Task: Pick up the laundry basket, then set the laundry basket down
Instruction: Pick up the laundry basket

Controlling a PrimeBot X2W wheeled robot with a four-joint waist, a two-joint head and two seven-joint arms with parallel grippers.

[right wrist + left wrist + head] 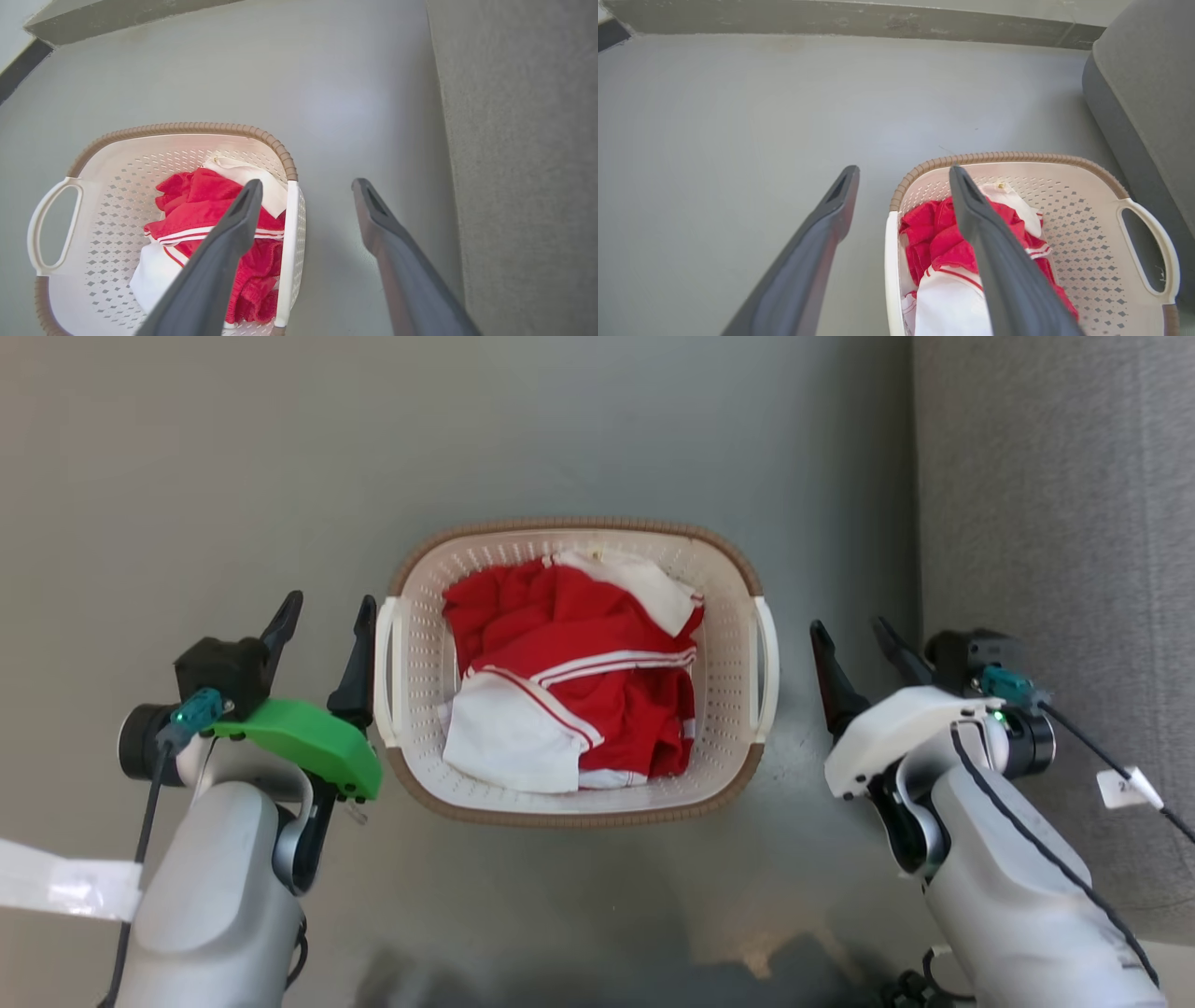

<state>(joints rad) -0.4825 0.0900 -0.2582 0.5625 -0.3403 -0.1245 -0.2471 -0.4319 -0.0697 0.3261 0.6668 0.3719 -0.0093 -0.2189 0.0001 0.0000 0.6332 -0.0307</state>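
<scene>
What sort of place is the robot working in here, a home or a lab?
Likely a home-style room, though I can't be sure. A laundry basket holding red and white clothes stands on a smooth grey floor, near grey upholstered furniture that looks like a sofa.

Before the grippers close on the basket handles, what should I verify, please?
1. The left gripper is open: ok.
2. The right gripper is open: ok.
3. The laundry basket stands on the floor: ok.
4. The clothes leave both handles free: ok.
5. The left handle and the right handle sit between the fingers: not yet.
</scene>
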